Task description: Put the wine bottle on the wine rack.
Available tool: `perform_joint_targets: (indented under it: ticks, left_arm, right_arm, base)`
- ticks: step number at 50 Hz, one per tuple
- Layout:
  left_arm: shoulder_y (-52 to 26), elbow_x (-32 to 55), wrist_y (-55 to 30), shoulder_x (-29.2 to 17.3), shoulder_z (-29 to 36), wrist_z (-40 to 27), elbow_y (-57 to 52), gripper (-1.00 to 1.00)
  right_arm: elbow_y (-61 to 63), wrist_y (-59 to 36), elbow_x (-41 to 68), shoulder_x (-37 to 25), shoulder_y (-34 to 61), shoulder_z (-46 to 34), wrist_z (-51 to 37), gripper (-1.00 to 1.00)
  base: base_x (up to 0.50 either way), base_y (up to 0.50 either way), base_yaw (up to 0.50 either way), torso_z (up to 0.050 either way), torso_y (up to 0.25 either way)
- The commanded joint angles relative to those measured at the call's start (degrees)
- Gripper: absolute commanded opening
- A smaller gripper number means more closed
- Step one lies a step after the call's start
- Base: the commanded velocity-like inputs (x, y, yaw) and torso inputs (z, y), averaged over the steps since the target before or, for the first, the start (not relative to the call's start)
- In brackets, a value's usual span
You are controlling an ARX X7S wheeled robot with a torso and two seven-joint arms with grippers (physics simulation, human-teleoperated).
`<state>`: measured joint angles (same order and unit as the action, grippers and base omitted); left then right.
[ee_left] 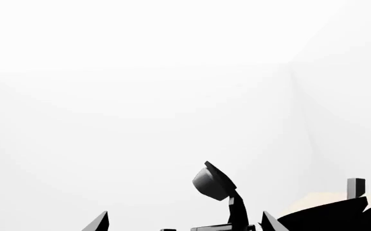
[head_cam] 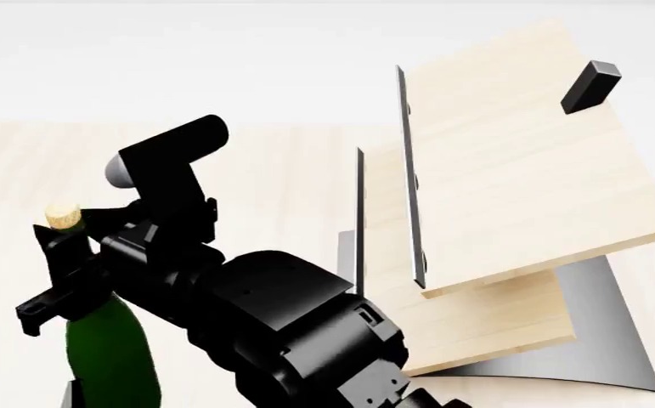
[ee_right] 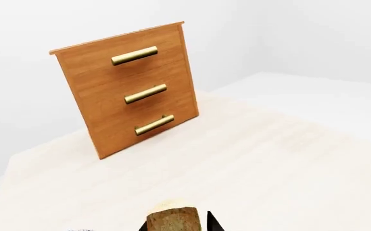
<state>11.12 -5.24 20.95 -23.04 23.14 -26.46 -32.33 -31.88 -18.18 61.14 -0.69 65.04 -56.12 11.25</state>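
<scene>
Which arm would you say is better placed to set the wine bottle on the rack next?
Right. The right fingers clamp the bottle by its neck under the cork, beside the rack; the left fingers are spread with nothing between them.

1. The wine bottle (head_cam: 110, 357) is smooth, glossy dark green glass with a rough tan cork (head_cam: 63, 217).
2. The wine rack (head_cam: 509, 195) has matt pale wood slabs, thin dark metal strips and a smooth grey metal base.
3. The cabinet (ee_right: 131, 89) is reddish-brown wood with shiny brass handles.
4. The worktop (ee_right: 269, 168) is matt pale wood.
</scene>
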Motion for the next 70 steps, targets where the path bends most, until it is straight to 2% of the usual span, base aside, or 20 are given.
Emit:
perform_joint_targets:
  ticks: [1, 8, 14, 42, 46, 53, 70]
  left_arm:
    - [-0.2, 0.0, 0.2, -0.1, 0.3, -0.1, 0.5, 1.0]
    - [-0.1, -0.1, -0.2, -0.2, 0.3, -0.2, -0.1, 1.0]
    - [-0.1, -0.1, -0.2, -0.3, 0.3, -0.4, -0.1, 1.0]
    - [-0.4, -0.1, -0.4, -0.5, 0.6, -0.7, 0.0, 1.0]
    - [-0.4, 0.0, -0.6, -0.6, 0.6, -0.7, -0.1, 1.0]
    - [-0.5, 0.4, -0.9, -0.9, 0.0, -1.0, -0.3, 1.0]
    - [-0.7, 0.2, -0.7, -0.8, 0.4, -1.2, 0.1, 1.0]
  right_arm:
    - [-0.5, 1.9, 2.6, -0.6, 0.2, -2.8, -0.6, -1.0]
    - [-0.3, 2.2, 3.3, -1.0, 0.3, -3.1, -0.7, -1.0]
    - [6.1, 1.2, 5.4, -3.5, 1.0, -1.6, -3.4, -1.0]
    - [26.5, -3.5, 15.0, -17.0, 11.8, 10.3, -21.4, -1.0]
    - [27.0, -4.2, 17.6, -18.4, 12.5, 12.3, -23.8, -1.0]
    - [25.4, -3.7, 29.5, -20.6, 13.0, 21.0, -30.6, -1.0]
    - [21.5, 0.4, 38.0, -24.8, 10.6, 30.2, -35.6, -1.0]
  base:
    - [0.0, 0.0, 0.0, 0.0, 0.0]
    - [0.0, 0.0, 0.0, 0.0, 0.0]
    - [0.0, 0.0, 0.0, 0.0, 0.0]
    - [0.0, 0.0, 0.0, 0.0, 0.0]
    - [0.0, 0.0, 0.0, 0.0, 0.0]
    - [0.0, 0.0, 0.0, 0.0, 0.0]
    - [0.0, 0.0, 0.0, 0.0, 0.001]
